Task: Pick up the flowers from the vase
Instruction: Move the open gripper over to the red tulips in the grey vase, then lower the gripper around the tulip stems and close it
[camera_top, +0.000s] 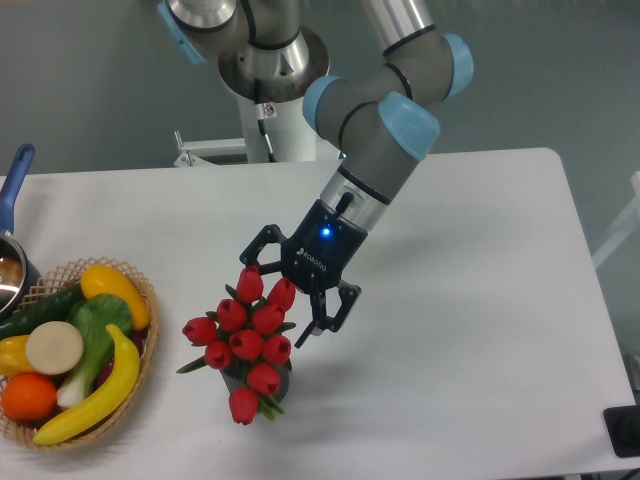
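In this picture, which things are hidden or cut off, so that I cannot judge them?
- vase: mostly hidden under the flowers.
- gripper: open; contact with the buds unclear from this angle.
- pot: cut by left edge.
- black object: cut by right edge.

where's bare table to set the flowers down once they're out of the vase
The widest bare stretch of table lies right of the gripper, out to the right edge. A narrower strip runs behind the flowers toward the arm's base. The left is crowded: the basket of toy produce sits close beside the vase.
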